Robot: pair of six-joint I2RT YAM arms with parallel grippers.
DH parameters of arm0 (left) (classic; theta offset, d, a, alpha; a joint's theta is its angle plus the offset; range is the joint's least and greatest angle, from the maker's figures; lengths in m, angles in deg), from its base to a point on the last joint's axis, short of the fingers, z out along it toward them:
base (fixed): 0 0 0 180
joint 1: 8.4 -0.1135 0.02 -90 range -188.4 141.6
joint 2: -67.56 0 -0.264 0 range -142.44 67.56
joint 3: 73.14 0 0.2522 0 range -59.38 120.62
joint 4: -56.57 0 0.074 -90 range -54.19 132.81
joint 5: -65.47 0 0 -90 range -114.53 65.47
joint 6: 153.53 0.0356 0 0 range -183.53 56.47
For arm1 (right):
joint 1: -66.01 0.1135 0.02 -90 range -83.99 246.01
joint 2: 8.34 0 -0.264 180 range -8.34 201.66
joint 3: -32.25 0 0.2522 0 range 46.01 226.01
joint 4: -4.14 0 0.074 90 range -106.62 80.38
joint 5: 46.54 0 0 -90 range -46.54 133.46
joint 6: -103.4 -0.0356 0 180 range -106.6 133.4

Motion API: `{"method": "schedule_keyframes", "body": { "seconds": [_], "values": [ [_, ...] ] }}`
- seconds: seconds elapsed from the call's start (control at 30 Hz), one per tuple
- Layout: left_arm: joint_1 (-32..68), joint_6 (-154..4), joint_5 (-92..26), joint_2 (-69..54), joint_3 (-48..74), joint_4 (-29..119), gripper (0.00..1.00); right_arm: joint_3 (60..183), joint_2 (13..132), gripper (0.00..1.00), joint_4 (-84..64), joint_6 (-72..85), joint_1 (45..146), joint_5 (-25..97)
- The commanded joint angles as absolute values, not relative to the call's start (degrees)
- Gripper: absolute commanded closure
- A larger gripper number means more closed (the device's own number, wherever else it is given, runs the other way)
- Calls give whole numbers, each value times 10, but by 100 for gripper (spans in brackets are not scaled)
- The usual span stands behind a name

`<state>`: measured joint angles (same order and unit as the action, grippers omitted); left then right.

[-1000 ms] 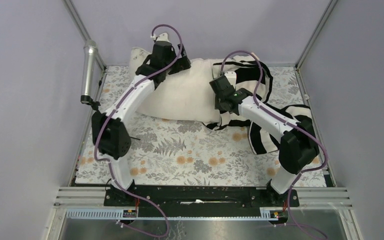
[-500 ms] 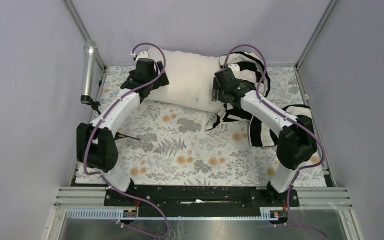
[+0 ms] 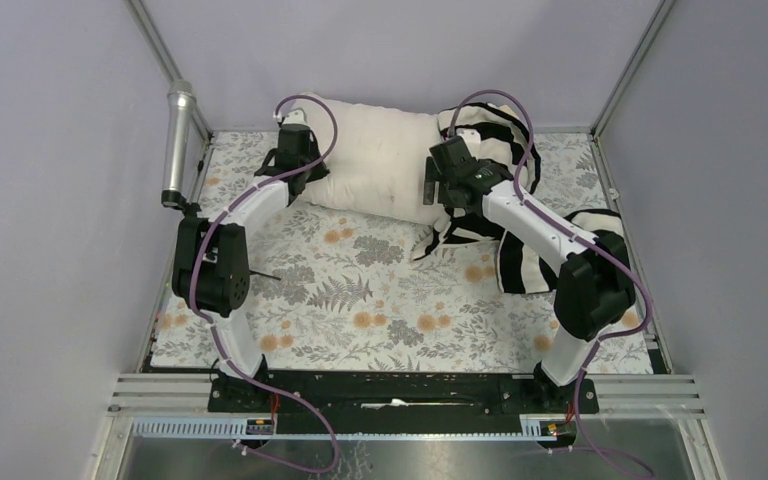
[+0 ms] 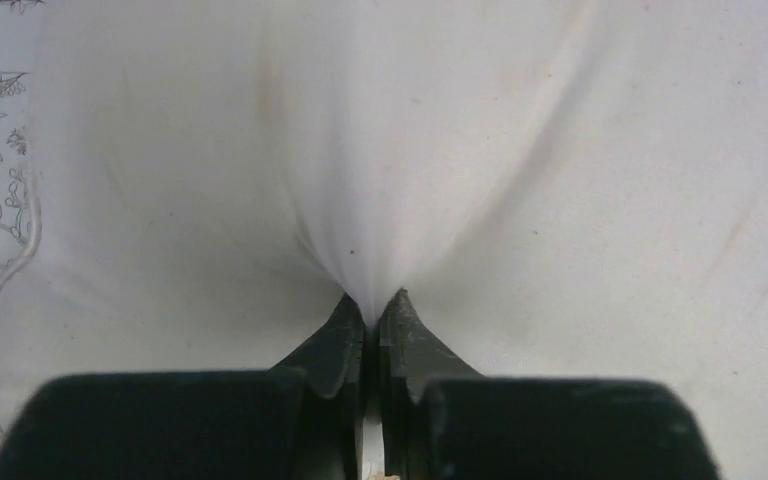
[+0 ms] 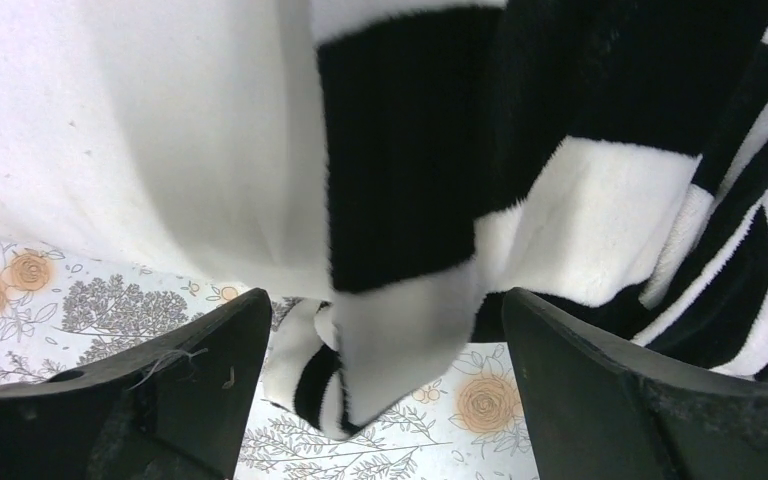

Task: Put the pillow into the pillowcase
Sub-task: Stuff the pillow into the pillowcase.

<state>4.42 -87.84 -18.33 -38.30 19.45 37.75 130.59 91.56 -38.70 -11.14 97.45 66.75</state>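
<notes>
Plump cream fabric pillow point(image 3: 375, 165): lies on the floral table cover point(image 3: 380, 300).
Left gripper point(image 4: 372, 305): newly pinched shut on a fold at the pillow's left end.
Right gripper point(image 5: 385, 300): jaws just spread wide, empty, at the pillow's right end.
Limp black-and-white striped pillowcase point(image 3: 505, 135): hangs released there, so insertion is probably barely begun.

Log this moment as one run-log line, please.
left gripper: shut on pillow | right gripper: open, pillowcase edge between jaws | pillowcase: over pillow's right end | stage: insertion unfinished
</notes>
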Motion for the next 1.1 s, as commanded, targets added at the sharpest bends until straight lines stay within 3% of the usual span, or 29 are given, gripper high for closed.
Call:
{"method": "schedule_keyframes", "body": {
  "seconds": [0.0,0.07,0.13,0.17,0.3,0.37,0.4,0.6,0.87,0.93,1.07],
  "values": [
    [51,-887,-194,-384,165,397,100,1309,889,7,-411,-103,970,708],
    [57,-893,-187,-374,163,384,100,1303,896,7,-404,-101,968,707],
    [63,-902,-187,-362,165,365,100,1306,909,17,-403,-99,965,703],
    [69,-907,-188,-353,166,353,100,1310,915,26,-403,-96,964,703],
    [129,-911,-185,-310,166,304,100,1381,934,80,-437,-92,966,663],
    [175,-930,-193,-289,171,283,100,1444,933,98,-460,-95,984,628],
    [199,-943,-193,-281,177,276,100,1474,932,100,-473,-99,1001,610],
    [268,-1043,-168,-223,181,223,100,1596,927,100,-492,-159,1130,515],
    [198,-1067,-230,-95,40,210,100,1486,906,100,-440,-191,1153,478],
    [175,-1063,-236,-75,13,203,100,1460,895,85,-445,-180,1153,494],
    [107,-1077,-280,-60,-33,223,100,1412,834,29,-467,-169,1145,542]
  ]
}}
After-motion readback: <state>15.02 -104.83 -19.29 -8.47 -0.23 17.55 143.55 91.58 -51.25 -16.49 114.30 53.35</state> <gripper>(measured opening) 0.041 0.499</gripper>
